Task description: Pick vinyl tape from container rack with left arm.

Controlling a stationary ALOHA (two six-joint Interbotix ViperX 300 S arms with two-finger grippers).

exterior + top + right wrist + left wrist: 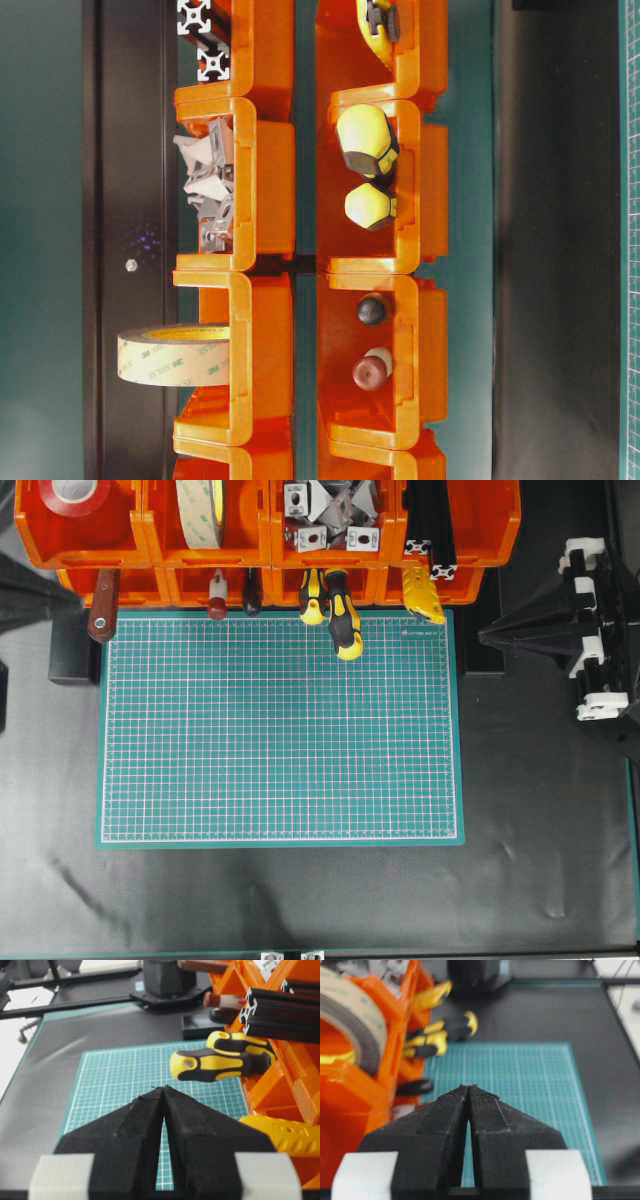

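Container rack sits along the far edge of the green cutting mat, on the black worktop. Vinyl tape, red w/ white core, lies flat in the rack's upper-tier end bin, at the overhead view's left end. Next bin over holds the cream-beige tape roll standing on edge; then a bin of metal brackets, then black aluminium profiles. Lower tier: wooden-handled tool, red-tipped handle, two yellow/black screwdrivers sticking out over the mat, yellow item at the other end.

Left tool: tips pressed together, nothing between, hanging beside the rack near the wooden-handled tool, clear of the vinyl tape. Right tool: tips together too, empty, over the worktop beside the mat, near the yellow item.
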